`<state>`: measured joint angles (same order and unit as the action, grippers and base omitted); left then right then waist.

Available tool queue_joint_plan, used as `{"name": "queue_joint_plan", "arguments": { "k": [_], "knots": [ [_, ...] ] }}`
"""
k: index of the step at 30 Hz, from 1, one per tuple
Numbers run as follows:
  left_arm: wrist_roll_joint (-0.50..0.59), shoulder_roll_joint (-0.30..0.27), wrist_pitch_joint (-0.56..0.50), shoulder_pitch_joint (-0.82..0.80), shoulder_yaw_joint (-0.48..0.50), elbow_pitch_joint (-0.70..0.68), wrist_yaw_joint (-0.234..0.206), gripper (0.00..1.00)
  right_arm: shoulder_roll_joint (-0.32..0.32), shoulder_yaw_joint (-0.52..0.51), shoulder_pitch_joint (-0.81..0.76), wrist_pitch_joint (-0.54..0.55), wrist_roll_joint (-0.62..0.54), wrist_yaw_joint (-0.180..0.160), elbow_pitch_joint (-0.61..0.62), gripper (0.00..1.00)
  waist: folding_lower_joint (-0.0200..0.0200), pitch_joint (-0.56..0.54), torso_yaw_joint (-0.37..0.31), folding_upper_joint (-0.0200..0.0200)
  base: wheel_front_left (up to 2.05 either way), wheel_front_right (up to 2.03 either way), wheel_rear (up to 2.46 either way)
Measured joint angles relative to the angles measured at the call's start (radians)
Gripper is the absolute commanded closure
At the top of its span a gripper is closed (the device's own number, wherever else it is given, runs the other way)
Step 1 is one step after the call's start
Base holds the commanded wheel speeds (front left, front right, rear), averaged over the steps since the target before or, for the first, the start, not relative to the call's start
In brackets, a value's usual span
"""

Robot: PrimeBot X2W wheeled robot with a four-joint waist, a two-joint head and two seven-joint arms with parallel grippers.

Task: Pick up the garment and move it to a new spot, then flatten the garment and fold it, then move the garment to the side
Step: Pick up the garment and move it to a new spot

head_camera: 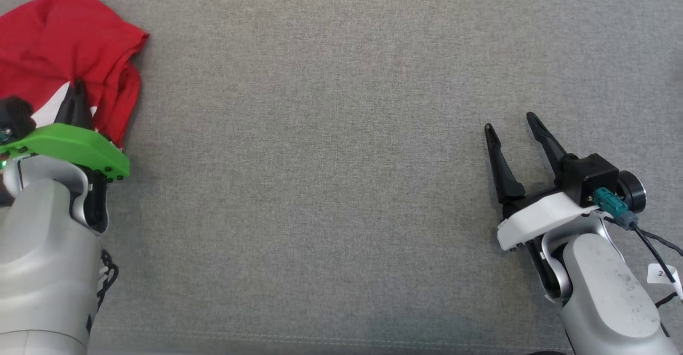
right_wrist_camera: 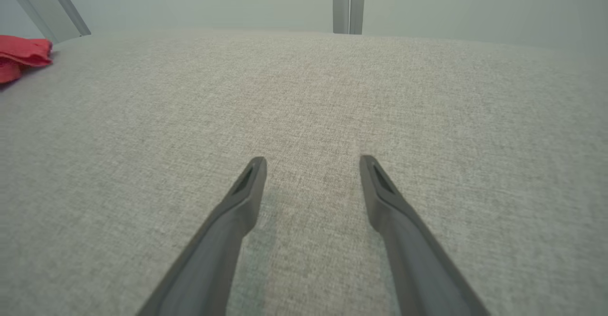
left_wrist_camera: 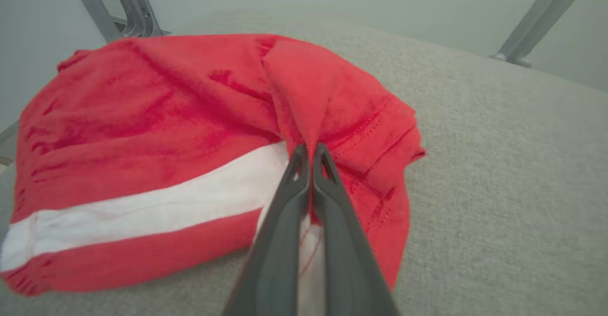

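A red garment (head_camera: 64, 50) with a white stripe lies crumpled at the far left of the grey fabric surface. My left gripper (head_camera: 76, 89) sits at its near edge. In the left wrist view the left gripper (left_wrist_camera: 309, 148) is shut on a raised fold of the red garment (left_wrist_camera: 156, 111), pinching the cloth between its tips. My right gripper (head_camera: 509, 123) rests open over bare fabric at the right, far from the garment. The right wrist view shows the right gripper (right_wrist_camera: 312, 164) open with nothing between its fingers, and the garment (right_wrist_camera: 21, 57) at the far left edge.
The grey fabric surface (head_camera: 331, 157) stretches wide between the two arms. Metal frame legs (left_wrist_camera: 123, 4) stand beyond the surface's far edge, another leg (right_wrist_camera: 349, 2) behind it. A seam (head_camera: 320, 339) runs along the near edge.
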<state>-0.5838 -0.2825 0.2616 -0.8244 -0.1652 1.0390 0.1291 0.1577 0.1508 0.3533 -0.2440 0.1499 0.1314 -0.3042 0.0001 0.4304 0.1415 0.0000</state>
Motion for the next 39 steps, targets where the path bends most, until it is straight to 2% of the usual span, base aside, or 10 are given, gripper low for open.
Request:
{"name": "queue_joint_plan", "arguments": {
  "k": [5, 11, 19, 26, 34, 35, 36, 39],
  "knots": [
    [0.02, 0.042, 0.001, 0.0, -0.047, -0.084, 0.0, 1.0, -0.027, 0.007, 0.001, -0.011, 0.018, 0.0, -0.032, 0.0, 0.0, -0.031, -0.025, 0.0, 0.0, 0.0, 0.0],
    [0.044, 0.135, 0.0, -0.005, -0.239, -0.134, 0.0, 1.0, -0.067, 0.013, 0.0, -0.017, 0.04, 0.0, -0.071, 0.0, 0.0, -0.07, -0.1, 0.0, 0.0, 0.0, 0.0],
    [0.02, 0.202, -0.01, -0.019, -0.43, -0.171, 0.0, 1.0, -0.089, -0.012, -0.028, -0.018, 0.06, 0.0, -0.058, 0.0, 0.0, -0.094, -0.206, 0.0, 0.0, 0.0, 0.0],
    [-0.042, 0.226, -0.013, -0.025, -0.541, -0.178, 0.0, 1.0, -0.102, -0.014, -0.044, -0.018, 0.076, 0.0, -0.047, 0.0, -0.0001, -0.107, -0.326, 0.0, 0.0, 0.0, 0.0],
    [-0.066, 0.233, -0.004, -0.038, -0.617, -0.173, 0.0, 1.0, -0.106, -0.002, -0.06, -0.019, 0.09, 0.0, -0.041, 0.0, 0.0, -0.117, -0.45, 0.0, 0.0, 0.0, 0.0],
    [-0.067, 0.233, -0.004, -0.038, -0.617, -0.171, 0.0, 0.71, -0.106, 0.0, -0.061, -0.018, 0.095, 0.0, -0.041, 0.0, 0.0, -0.118, -0.461, 0.0, 0.0, 0.0, 0.0],
    [-0.07, 0.233, -0.004, -0.038, -0.614, -0.171, 0.0, 0.0, -0.106, 0.001, -0.061, -0.018, 0.096, 0.0, -0.041, 0.0, 0.0, -0.121, -0.47, 0.0, 0.0, 0.0, 0.0],
    [-0.07, 0.234, 0.0, -0.037, -0.586, -0.19, -0.008, 0.0, -0.106, -0.003, -0.062, -0.018, 0.102, 0.0, -0.04, 0.0, -0.0001, -0.132, -0.482, 0.0, 0.0, 0.0, 0.0]
  ]
}}
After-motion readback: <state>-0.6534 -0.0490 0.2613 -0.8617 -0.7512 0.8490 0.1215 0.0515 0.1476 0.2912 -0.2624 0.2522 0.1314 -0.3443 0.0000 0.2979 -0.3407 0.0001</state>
